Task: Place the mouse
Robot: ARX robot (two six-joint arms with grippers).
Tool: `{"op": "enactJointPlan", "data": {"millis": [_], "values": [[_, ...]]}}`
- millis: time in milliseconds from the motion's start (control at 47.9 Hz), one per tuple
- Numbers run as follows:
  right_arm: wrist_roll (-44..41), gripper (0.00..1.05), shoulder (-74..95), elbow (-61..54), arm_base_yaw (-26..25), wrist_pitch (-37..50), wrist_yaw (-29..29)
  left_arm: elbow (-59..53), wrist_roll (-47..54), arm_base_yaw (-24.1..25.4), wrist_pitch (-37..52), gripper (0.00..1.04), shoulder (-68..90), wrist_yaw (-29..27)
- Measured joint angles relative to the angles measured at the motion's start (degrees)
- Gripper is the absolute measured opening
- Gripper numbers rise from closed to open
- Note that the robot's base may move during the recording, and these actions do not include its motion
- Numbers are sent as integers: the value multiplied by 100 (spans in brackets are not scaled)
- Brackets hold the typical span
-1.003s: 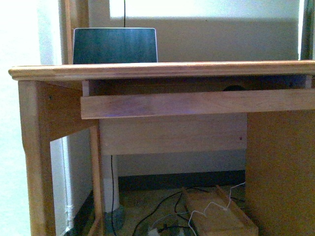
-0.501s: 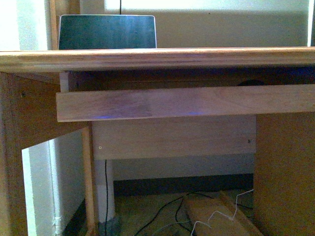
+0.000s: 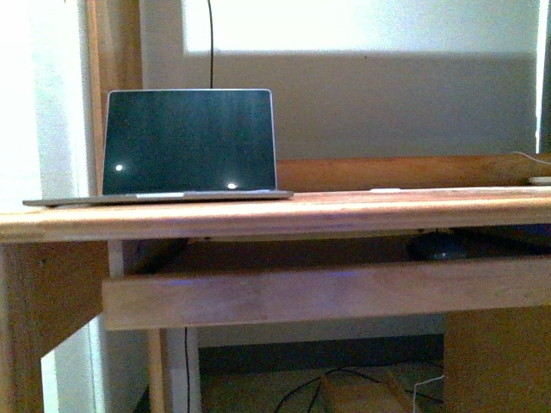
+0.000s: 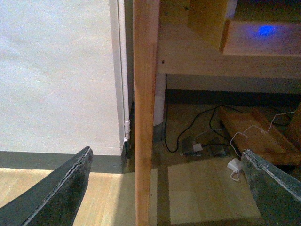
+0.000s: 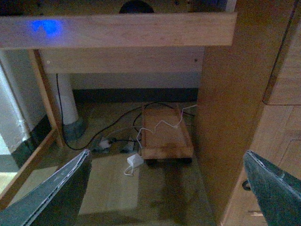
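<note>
The mouse (image 3: pixel 439 247) is a small dark dome on the pull-out tray under the desk top, at the right, behind the tray's front rail (image 3: pixel 327 294). In the right wrist view only its top (image 5: pixel 135 6) shows above the rail. My left gripper (image 4: pixel 165 153) is open and empty, low beside the desk's left leg (image 4: pixel 143 117). My right gripper (image 5: pixel 167 153) is open and empty, low in front of the desk's right cabinet side (image 5: pixel 225 117). Neither gripper shows in the front view.
An open laptop (image 3: pixel 189 142) stands on the desk top (image 3: pixel 344 211) at the left. A small flat white object (image 3: pixel 541 180) lies at the far right of the desk. Cables, a white charger (image 5: pixel 135 161) and a wooden wheeled board (image 5: pixel 164 134) lie on the floor under the desk.
The front view has risen: the desk top edge sits lower in the picture, and the whole laptop and the surface of the desk top now show. The mouse on the tray shows more clearly.
</note>
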State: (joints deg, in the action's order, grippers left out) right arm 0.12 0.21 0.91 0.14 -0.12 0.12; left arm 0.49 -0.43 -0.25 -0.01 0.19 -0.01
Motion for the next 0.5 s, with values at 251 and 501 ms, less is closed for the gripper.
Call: {"op": "enactJointPlan", "data": {"millis": [251,501], "values": [[4,97,0,0,0,0,0,0,0,0,0,97,0,0],[4,97,0,0,0,2,-9,334,-940,-116,-756,97,859,68]]}}
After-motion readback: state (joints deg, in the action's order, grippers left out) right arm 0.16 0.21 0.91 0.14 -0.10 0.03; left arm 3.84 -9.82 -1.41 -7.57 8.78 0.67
